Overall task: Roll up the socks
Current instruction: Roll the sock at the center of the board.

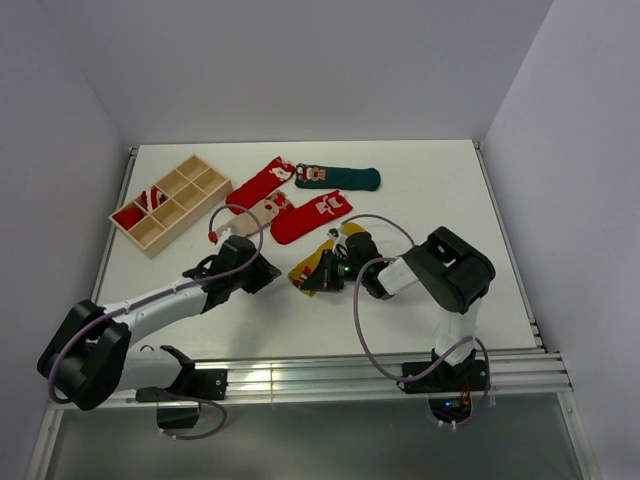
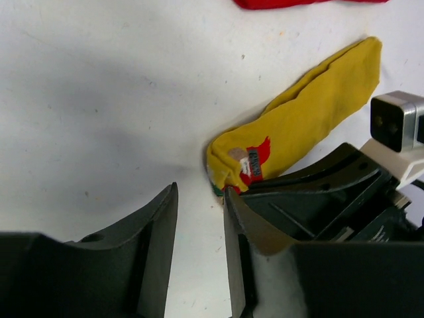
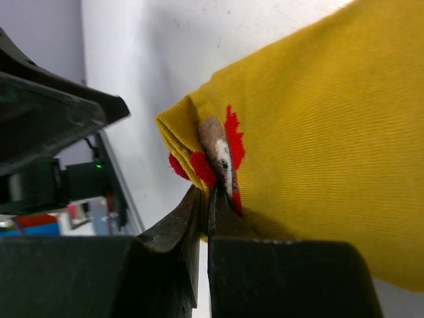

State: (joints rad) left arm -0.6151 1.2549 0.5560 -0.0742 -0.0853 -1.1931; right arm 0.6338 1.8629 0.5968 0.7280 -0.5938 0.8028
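Note:
A mustard yellow sock (image 1: 316, 262) lies in the middle of the table, between my two grippers. My right gripper (image 1: 322, 277) is shut on its cuff end, by the red figure patch (image 3: 228, 149); the sock (image 3: 318, 139) fills the right wrist view. My left gripper (image 1: 262, 272) is open and empty, just left of that same end; its fingers (image 2: 159, 225) frame bare table, with the sock (image 2: 298, 122) ahead. Two red socks (image 1: 310, 215) (image 1: 262, 183), a beige sock (image 1: 255, 213) and a dark green sock (image 1: 340, 178) lie further back.
A wooden compartment tray (image 1: 170, 203) stands at the back left, with a red-and-white sock (image 1: 140, 205) in it. The table's white walls rise on the left, back and right. A metal rail (image 1: 380, 372) runs along the near edge.

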